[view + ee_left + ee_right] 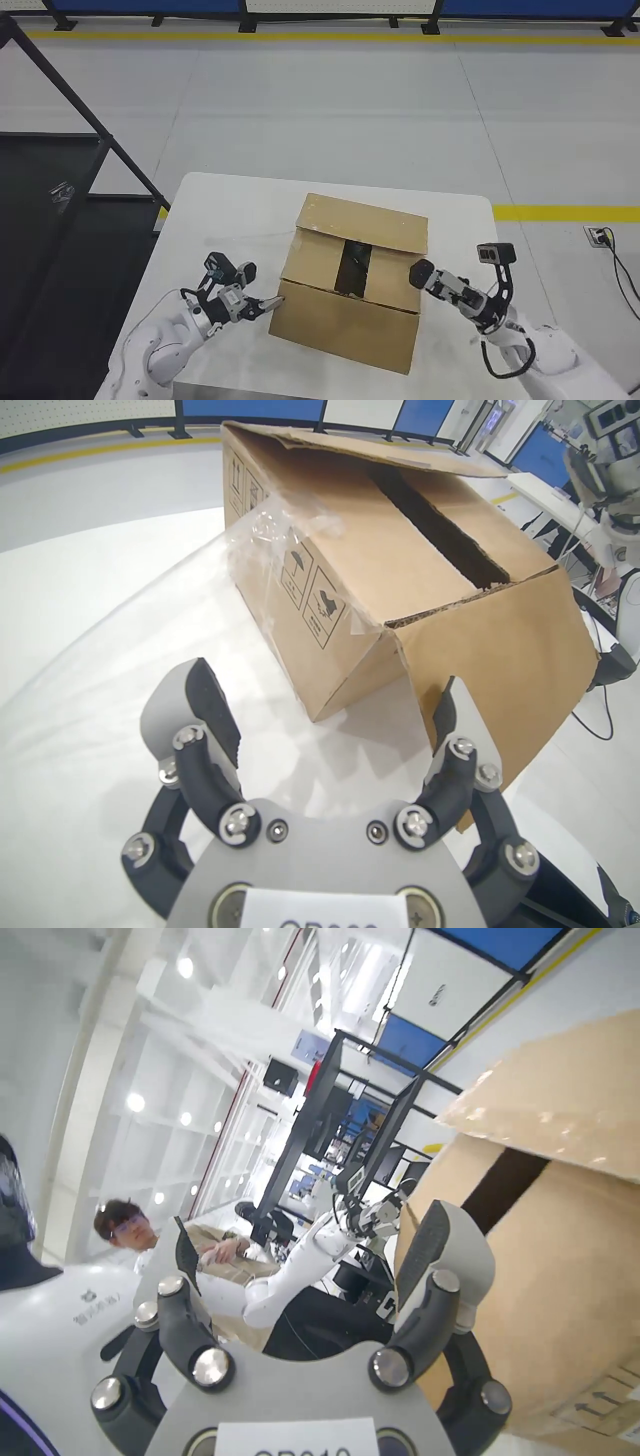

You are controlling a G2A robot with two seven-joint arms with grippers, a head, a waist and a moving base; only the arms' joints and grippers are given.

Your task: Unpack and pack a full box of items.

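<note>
Two grippers were beside the cardboard box (350,290) in the middle of the white table (230,215), the left gripper (272,304) at 9 o'clock and the right gripper (420,272) at 3, both with fingers (215,700) wide and empty. We feared a push from one side could spin the box, or the loose clear tape (280,525) could catch a gripper. The box lay long from 9 to 3, with its slit (352,268) facing up.

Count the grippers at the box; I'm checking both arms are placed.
2. The left gripper, open, is just left of the box; the right gripper, open, is at its right side.
</note>
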